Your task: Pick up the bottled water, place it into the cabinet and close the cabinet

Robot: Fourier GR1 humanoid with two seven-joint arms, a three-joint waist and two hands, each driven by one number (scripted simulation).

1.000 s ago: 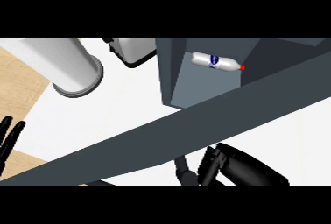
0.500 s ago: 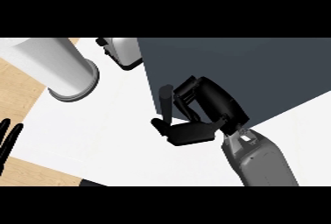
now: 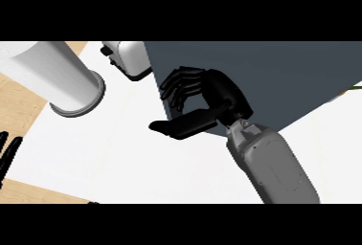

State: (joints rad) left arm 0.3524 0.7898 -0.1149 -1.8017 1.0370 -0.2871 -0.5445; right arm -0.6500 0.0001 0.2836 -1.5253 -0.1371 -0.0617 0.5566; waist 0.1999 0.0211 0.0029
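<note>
Robot hand (image 3: 212,98) against cabinet (image 3: 283,76) front

Cylinder (image 3: 60,76) left of cabinet (image 3: 283,76), toaster (image 3: 127,57) btwn.

1. The cabinet door (image 3: 283,81) looks matt and smooth, dark grey.
2. The right hand (image 3: 212,98) has a glossy black, plastic-like finish.
3. The bench (image 3: 127,148) is smooth matt white, with a pale wood-grain strip (image 3: 21,100).
4. The white cylinder (image 3: 53,74) looks smooth, faintly satin.
</note>
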